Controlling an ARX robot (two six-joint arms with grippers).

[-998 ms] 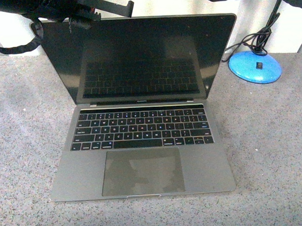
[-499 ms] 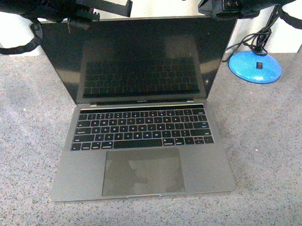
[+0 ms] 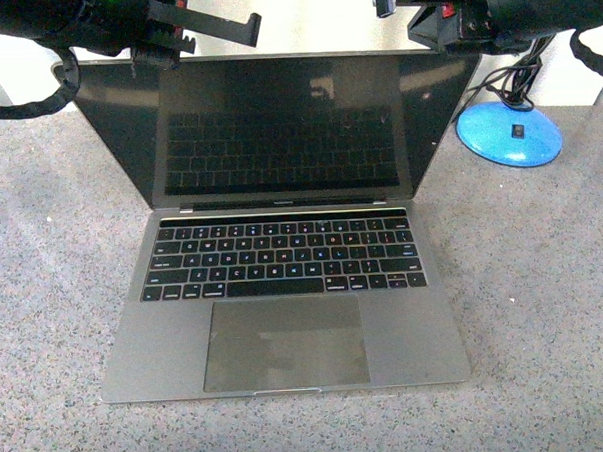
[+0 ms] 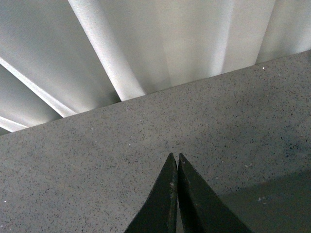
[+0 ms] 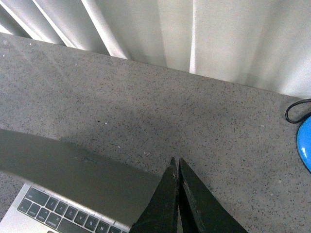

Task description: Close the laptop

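Note:
The laptop (image 3: 286,327) lies open in the middle of the speckled grey table (image 3: 544,275), its black screen (image 3: 277,127) dark and mirroring the keyboard (image 3: 283,257). My left gripper (image 3: 251,28) is shut, just above the left part of the lid's top edge. Shut as well, my right gripper (image 3: 384,0) is above the right part of that edge. In the right wrist view, the shut right gripper (image 5: 176,160) points past the lid's edge (image 5: 73,165), with some keys (image 5: 58,213) showing below. The left wrist view has the shut left gripper (image 4: 174,156) over bare tabletop.
A blue round base (image 3: 508,134) with a black cable (image 3: 520,76) stands right of the laptop, near the right arm; part of the blue base (image 5: 306,145) appears in the right wrist view. A white curtain (image 4: 170,43) hangs behind the table's far edge.
The right arm has come in at the top right beside the lid. The lid's top edge now sits lower and looks wider, so the screen has tipped toward the keyboard.

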